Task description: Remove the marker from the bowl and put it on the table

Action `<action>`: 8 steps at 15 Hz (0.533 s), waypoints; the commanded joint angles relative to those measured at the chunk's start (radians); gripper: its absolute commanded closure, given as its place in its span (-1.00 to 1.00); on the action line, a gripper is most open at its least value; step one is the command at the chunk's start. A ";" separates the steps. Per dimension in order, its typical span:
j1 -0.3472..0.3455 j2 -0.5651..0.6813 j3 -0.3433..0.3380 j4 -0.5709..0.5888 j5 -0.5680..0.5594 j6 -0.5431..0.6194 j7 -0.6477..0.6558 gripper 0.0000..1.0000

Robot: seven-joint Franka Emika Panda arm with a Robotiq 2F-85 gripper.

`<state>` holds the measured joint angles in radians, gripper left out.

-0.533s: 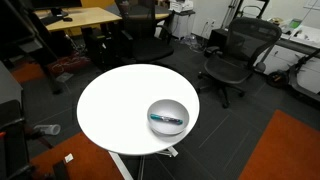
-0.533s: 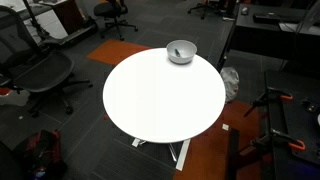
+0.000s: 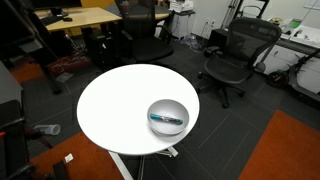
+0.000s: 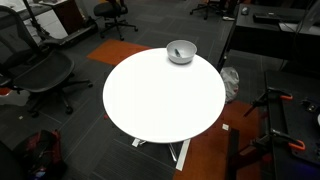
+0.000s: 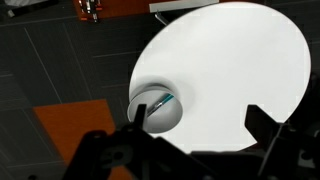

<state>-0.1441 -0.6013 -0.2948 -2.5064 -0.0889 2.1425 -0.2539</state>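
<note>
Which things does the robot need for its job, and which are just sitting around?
For the job: marker, bowl, table, tool.
Just sitting around: black office chair, wooden desk, orange carpet.

Black office chairs (image 3: 232,52), dark carpet (image 4: 150,30)
</note>
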 commanded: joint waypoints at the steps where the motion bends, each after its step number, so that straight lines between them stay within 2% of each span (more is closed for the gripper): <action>1: -0.016 0.030 0.032 0.010 0.005 0.027 0.035 -1.00; 4: -0.017 0.079 0.060 0.031 0.005 0.042 0.096 -1.00; 8: -0.025 0.175 0.107 0.062 0.012 0.099 0.241 -1.00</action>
<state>-0.1459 -0.5152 -0.2300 -2.4910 -0.0885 2.2026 -0.1059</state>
